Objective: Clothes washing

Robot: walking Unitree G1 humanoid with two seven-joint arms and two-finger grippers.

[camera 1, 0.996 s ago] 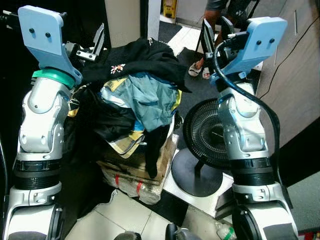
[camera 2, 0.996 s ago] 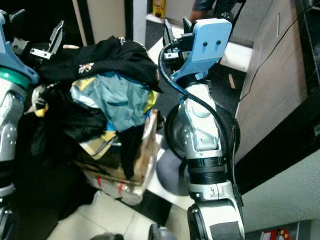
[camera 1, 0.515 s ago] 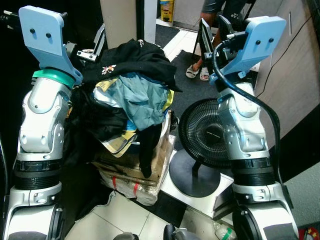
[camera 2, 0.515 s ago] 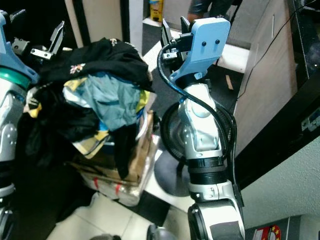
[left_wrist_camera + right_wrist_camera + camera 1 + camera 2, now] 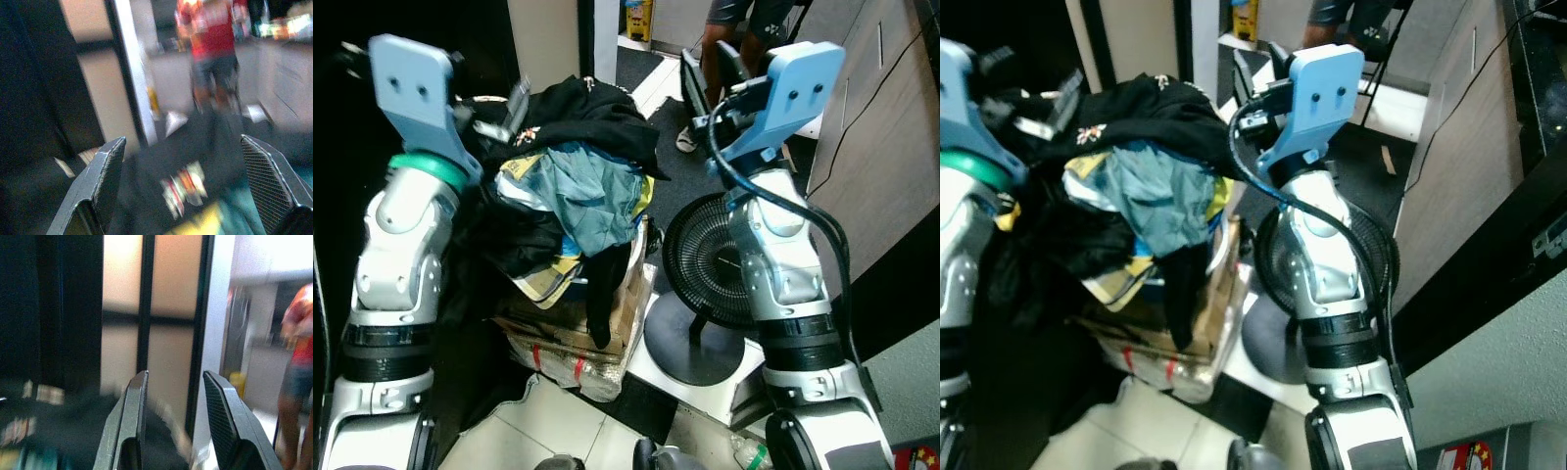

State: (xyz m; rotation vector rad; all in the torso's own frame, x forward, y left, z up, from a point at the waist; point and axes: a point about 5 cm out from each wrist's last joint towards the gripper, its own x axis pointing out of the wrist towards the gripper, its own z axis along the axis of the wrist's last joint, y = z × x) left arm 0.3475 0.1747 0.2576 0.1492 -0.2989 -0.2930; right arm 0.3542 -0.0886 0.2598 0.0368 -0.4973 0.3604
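Observation:
A heap of clothes sits on a wrapped cardboard box [image 5: 612,318]. On top lies a black garment [image 5: 592,108] with a small flower emblem, and under it a teal garment [image 5: 597,191] and yellow patterned cloth. My left gripper [image 5: 504,110] is raised at the heap's left edge, just above the black garment. It is open, and in the left wrist view the same gripper [image 5: 182,142] has nothing between its fingers. My right gripper [image 5: 710,64] is held high to the right of the heap, open and empty, with its fingers [image 5: 134,401] moderately apart.
A black floor fan [image 5: 710,264] stands right of the box, just behind my right arm. A person [image 5: 729,24] stands at the far end on a dark mat. A wooden cabinet [image 5: 886,127] lines the right side. Pale tiles [image 5: 548,421] lie below.
Both arms have swung inward. The left gripper moved right, closer over the black garment, and the right gripper shifted left. The view shifted slightly a second ago.

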